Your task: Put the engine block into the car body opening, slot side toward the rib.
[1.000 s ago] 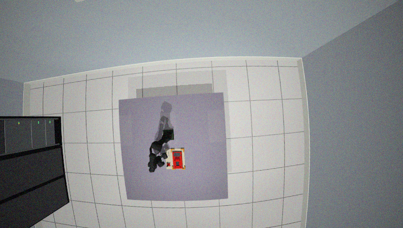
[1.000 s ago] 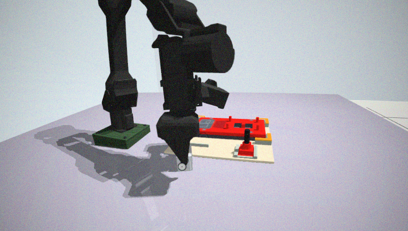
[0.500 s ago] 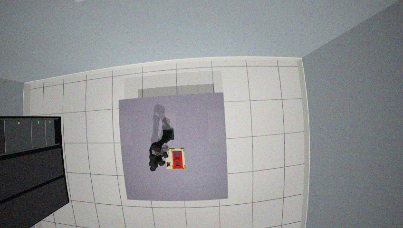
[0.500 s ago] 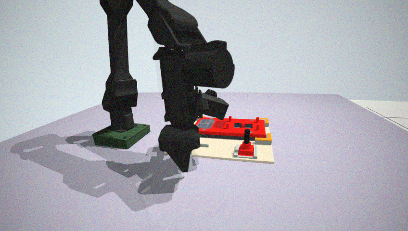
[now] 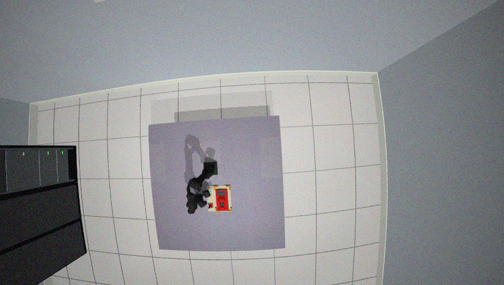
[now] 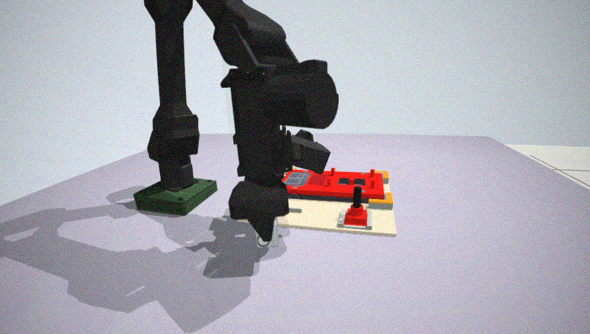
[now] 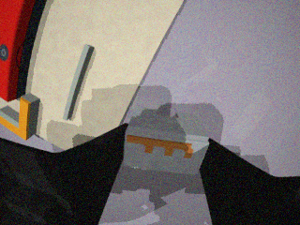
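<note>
The engine block is a small light grey block with an orange toothed mark on top. It is beside the cream board, apparently on the table. My gripper is shut on it, one black finger on each side. The near finger covers much of the block in the exterior view. The red car body lies on the board, with dark recesses in its top. The inside of its opening is too small to make out, and I cannot make out the rib or the block's slot side.
The cream board has orange-and-grey corner brackets around the car body. A red shifter with a black lever stands on it. A grey strip lies nearer the gripper. The arm's green base is left.
</note>
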{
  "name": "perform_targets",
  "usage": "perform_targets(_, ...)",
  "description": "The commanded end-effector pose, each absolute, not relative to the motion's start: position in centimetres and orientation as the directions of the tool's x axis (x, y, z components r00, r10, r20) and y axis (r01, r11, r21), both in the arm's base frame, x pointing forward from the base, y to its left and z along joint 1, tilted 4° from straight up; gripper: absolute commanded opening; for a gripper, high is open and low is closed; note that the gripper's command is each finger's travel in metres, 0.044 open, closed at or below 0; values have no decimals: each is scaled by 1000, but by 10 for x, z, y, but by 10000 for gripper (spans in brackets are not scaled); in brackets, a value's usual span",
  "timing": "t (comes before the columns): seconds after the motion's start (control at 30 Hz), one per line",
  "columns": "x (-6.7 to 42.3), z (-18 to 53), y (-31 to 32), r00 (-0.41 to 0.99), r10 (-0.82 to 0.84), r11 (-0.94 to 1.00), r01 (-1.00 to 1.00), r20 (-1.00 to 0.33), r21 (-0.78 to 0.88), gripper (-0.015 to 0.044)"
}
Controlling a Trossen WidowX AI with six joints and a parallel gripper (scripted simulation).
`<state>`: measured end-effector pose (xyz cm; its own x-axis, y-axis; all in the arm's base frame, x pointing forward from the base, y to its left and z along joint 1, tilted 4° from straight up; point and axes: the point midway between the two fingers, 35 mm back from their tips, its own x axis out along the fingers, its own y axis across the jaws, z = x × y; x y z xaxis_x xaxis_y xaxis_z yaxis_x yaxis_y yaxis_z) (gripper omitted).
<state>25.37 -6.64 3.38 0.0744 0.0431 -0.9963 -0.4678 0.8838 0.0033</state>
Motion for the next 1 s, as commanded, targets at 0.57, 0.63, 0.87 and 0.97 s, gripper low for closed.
perform_targets(0.57,255,87,-70,76,39,885,-466,-996,-1,0)
perform_targets(0.63,255,93,-71,76,39,885,-466,-996,-1,0)
perform_targets(0.87,252,114,-71,76,39,885,-466,-996,-1,0)
perform_targets(0.97,250,123,-71,76,39,885,-466,-996,-1,0)
